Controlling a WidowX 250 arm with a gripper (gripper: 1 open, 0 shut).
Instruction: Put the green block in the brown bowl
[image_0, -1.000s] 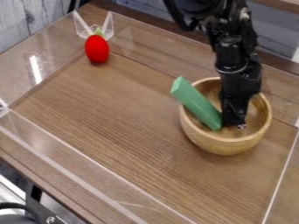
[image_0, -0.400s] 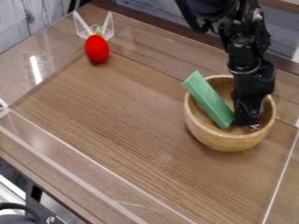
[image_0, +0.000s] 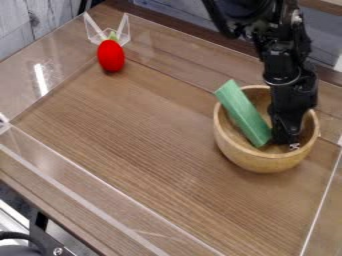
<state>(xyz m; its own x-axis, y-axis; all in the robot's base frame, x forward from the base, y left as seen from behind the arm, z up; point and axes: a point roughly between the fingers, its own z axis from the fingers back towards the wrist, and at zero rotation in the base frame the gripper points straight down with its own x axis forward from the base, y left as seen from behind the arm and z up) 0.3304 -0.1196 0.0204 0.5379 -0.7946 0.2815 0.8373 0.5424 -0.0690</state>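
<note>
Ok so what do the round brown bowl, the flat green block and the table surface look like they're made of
Round brown bowl: looks like turned wood, light matte finish, faint grain.
Flat green block: plain, matte, uniform colour; painted wood, foam or plastic, can't tell.
Table surface: wood-grain pattern with glossy reflections, probably laminate or varnished wood.

My wood-grain tabletop (image_0: 120, 130) (clear walls around it) carries the brown bowl (image_0: 249, 155) at right and a red ball (image_0: 111, 58) far back left.

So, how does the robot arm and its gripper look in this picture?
The arm is black all over, built of chunky, blocky segments joined in a chain. It narrows to a slim black gripper with thin dark fingers. No coloured markings or loose cables can be made out at this size.
</note>
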